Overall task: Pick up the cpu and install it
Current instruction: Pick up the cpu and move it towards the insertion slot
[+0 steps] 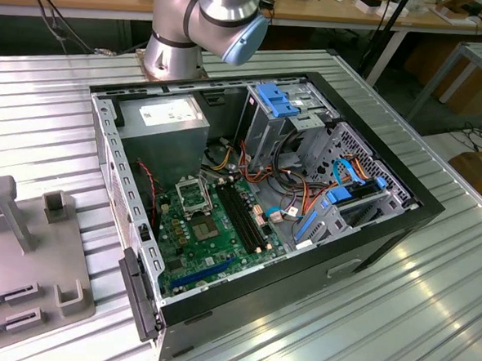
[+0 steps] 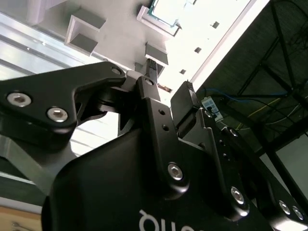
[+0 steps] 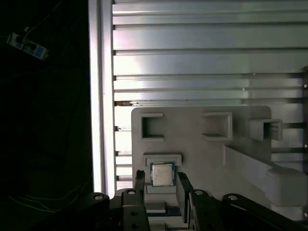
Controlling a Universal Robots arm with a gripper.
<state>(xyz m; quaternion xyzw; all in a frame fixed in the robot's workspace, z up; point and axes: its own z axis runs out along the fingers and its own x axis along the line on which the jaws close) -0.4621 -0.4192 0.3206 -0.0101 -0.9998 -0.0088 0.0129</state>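
Note:
The cpu (image 3: 162, 174) is a small square chip with a shiny metal top. It lies flat in a small holder on the grey fixture plate (image 3: 192, 144). My gripper (image 3: 161, 186) hangs over it, open, with one black finger (image 3: 139, 181) on each side of the chip in the first wrist view. In the second wrist view the cpu (image 2: 166, 9) sits well beyond the fingertips (image 2: 150, 67), so the gripper (image 2: 168, 79) is apart from it and holds nothing. In the exterior view the motherboard's socket (image 1: 192, 195) sits in the open computer case.
The open case (image 1: 257, 190) holds a grey power-supply box (image 1: 169, 119), long black memory slots (image 1: 243, 217) and cable bundles (image 1: 305, 197). The fixture plate (image 1: 24, 249) at the exterior view's left carries several raised holders. The ribbed metal table (image 1: 430, 307) ends in an edge (image 3: 101, 96) beside the plate.

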